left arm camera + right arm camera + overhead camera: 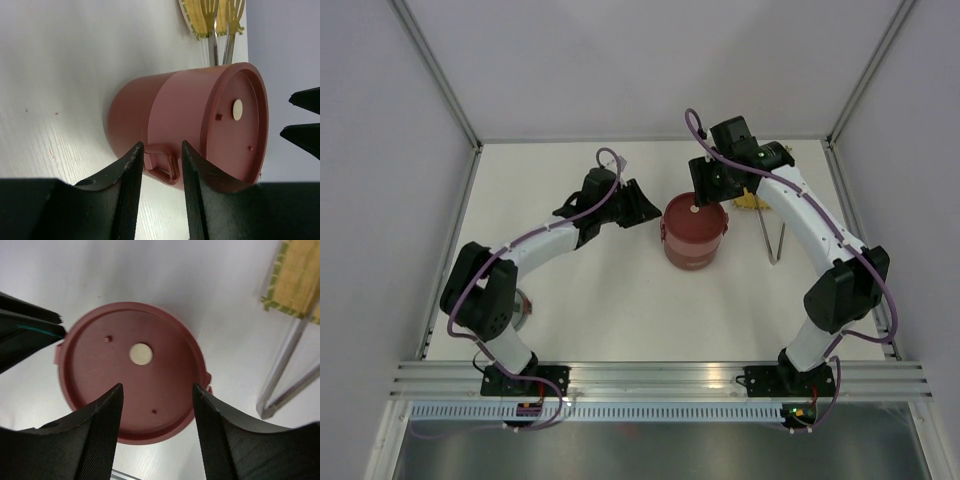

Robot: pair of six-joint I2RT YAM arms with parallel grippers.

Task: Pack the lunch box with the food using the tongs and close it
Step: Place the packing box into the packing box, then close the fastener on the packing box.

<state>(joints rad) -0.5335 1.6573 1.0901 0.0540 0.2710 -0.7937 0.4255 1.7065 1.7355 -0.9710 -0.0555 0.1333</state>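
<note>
Lunch box (695, 248) closed, right tool (157, 387) released above lid (125, 377), left tool (162, 144) astride side tab (162, 169), grip unclear

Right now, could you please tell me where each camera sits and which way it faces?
Top: fixed above and behind the robot, looking down on the table; left arm and right arm show whole.
Left wrist: low beside the box, facing its side; left claw shows, jaws apart.
Right wrist: above the box, facing straight down on its lid; right claw shows, jaws apart.
Shared: both wrist views show the box, tongs, mat and the other claw's tips.
</note>
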